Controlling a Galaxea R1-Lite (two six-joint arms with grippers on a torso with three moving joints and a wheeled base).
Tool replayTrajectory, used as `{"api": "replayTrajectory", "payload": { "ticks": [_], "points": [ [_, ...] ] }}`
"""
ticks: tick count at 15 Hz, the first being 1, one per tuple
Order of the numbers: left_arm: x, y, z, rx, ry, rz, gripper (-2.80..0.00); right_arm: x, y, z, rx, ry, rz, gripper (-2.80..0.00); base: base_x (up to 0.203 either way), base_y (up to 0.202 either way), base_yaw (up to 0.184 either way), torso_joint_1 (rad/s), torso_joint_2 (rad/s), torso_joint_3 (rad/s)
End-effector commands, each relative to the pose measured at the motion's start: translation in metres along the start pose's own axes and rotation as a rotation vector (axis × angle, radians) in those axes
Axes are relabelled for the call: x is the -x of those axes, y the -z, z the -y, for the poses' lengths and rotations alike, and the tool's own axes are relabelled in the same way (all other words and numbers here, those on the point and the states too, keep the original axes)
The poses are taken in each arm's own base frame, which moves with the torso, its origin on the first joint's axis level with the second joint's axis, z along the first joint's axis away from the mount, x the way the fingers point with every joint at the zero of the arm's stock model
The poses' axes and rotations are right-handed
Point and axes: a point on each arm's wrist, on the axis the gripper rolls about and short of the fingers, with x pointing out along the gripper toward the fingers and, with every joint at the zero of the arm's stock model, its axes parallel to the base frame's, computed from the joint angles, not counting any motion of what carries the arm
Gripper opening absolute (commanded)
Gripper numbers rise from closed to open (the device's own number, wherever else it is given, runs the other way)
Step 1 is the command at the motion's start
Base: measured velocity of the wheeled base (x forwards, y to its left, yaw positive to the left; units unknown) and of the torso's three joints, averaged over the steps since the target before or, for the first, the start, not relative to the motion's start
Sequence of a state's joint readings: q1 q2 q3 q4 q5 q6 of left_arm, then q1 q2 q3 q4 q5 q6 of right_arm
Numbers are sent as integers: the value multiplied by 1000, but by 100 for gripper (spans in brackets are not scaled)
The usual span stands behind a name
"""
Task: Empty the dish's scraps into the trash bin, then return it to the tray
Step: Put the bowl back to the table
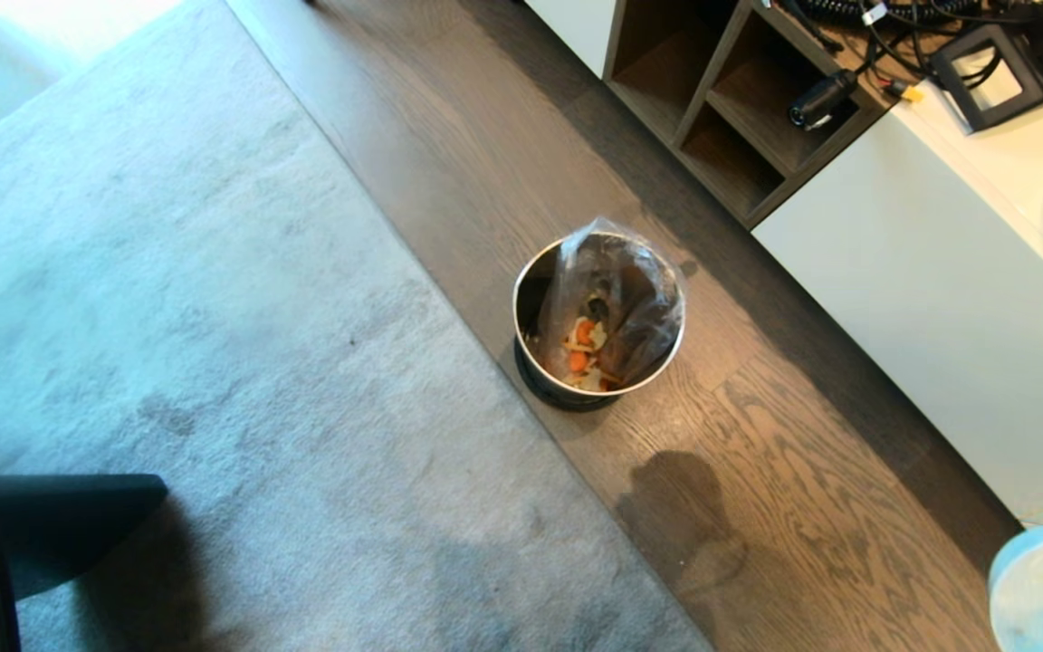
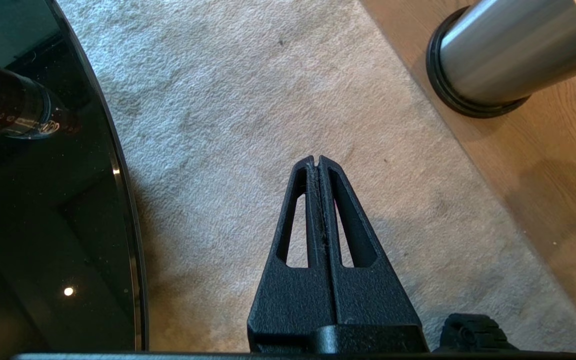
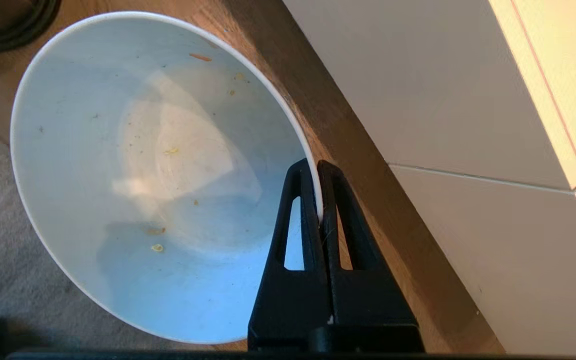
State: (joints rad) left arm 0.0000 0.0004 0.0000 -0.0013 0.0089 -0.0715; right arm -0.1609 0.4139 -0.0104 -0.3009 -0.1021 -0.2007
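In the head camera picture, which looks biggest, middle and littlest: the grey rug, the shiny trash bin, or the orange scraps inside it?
1. The grey rug looks biggest, covering much of the picture.
2. The trash bin comes next.
3. The scraps look smallest, a little heap inside the bin's bag.

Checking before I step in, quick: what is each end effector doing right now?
Left end effector: shut, holding nothing, above the grey carpet.
Right end effector: shut on the rim of the small round white bowl.
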Motion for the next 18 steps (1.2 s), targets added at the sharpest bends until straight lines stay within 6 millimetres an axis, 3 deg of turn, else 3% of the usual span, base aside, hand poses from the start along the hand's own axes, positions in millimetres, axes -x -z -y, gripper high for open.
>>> {"api": "replayTrajectory", "payload": {
  "ticks": [1, 5, 8, 11, 18],
  "points": [
    [0, 0, 0, 1, 0, 1, -280, 14, 16, -2, 9, 26, -11, -280, 0, 0, 0, 0, 0, 0],
    [0, 0, 0, 1, 0, 1, -280, 13, 20, -4, -12, -120, -33, -280, 0, 0, 0, 0, 0, 0],
    [0, 0, 0, 1, 0, 1, -280, 25, 28, -3, -70, -224, 71, -280, 0, 0, 0, 0, 0, 0],
    [0, 0, 0, 1, 0, 1, -280, 36, 40, -3, -93, -268, 144, -280, 0, 0, 0, 0, 0, 0],
    [0, 0, 0, 1, 0, 1, -280, 36, 40, -4, -97, -271, 143, -280, 0, 0, 0, 0, 0, 0]
  ]
}}
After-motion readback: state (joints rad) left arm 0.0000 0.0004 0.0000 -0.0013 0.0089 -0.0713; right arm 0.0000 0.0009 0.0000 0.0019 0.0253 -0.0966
